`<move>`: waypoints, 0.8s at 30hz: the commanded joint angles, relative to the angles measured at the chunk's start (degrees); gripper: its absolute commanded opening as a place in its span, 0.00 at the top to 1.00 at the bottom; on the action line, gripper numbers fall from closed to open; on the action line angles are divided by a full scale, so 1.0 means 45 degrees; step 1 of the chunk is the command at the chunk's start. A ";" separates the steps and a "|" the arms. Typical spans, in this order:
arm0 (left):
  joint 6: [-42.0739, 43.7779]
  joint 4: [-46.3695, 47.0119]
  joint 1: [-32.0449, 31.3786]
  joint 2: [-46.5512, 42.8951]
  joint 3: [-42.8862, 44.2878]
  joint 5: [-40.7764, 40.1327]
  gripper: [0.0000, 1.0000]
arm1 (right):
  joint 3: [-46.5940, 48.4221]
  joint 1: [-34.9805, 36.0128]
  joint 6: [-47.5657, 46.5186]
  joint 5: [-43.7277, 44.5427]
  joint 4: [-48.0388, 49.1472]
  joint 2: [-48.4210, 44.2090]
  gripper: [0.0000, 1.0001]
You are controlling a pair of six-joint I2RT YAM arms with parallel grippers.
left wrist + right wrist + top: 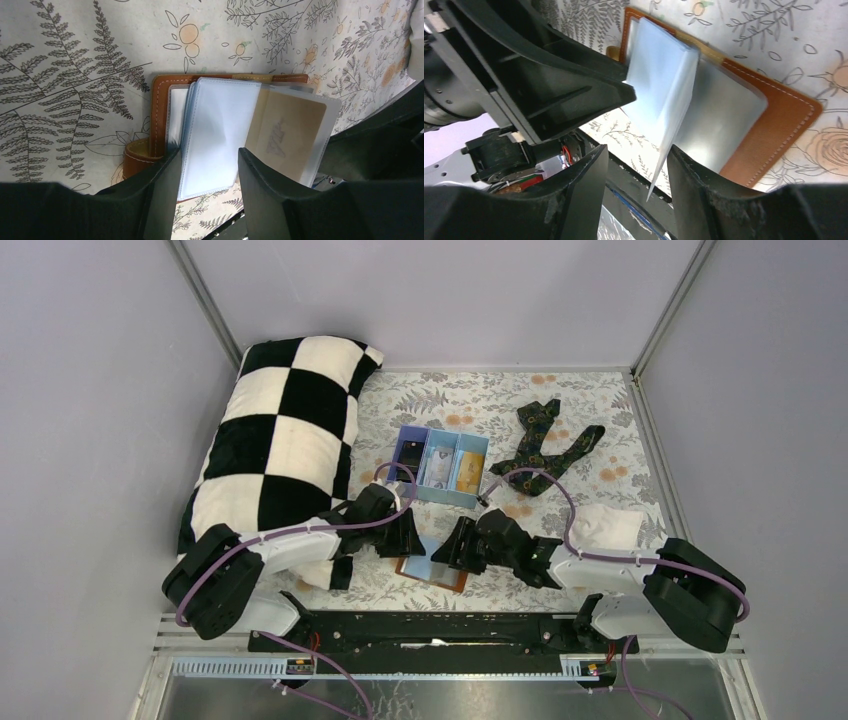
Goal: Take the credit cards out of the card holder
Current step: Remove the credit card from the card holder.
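The brown leather card holder (436, 573) lies open near the table's front edge, between my two grippers. In the left wrist view its leather edge (160, 107) frames fanned clear sleeves (220, 125); one sleeve holds a gold-orange card (287, 132). My left gripper (207, 175) is open over the sleeves, its fingers astride one. In the right wrist view the sleeve stack (664, 82) stands up from the card holder (774, 135). My right gripper (636, 175) is open, and a sleeve edge hangs between its fingers, close to the right one. Black (411, 452), pale (437, 465) and gold (467, 472) cards lie in the tray.
A light blue three-compartment tray (441, 497) stands just behind the card holder. A dark patterned necktie (545, 445) lies at the back right. A black-and-white checkered pillow (285, 440) fills the left side. A white cloth (605, 525) lies by the right arm.
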 commanded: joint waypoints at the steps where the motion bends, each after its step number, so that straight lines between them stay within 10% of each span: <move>1: 0.0062 -0.0340 -0.0021 0.0140 -0.0506 -0.0077 0.50 | 0.0711 0.0189 -0.0340 -0.0340 0.0723 0.0172 0.46; 24: 0.0583 -0.3644 0.2687 -0.3711 0.0498 -0.0561 0.48 | 0.2428 0.0247 -0.0654 -0.1410 0.1934 0.3066 0.45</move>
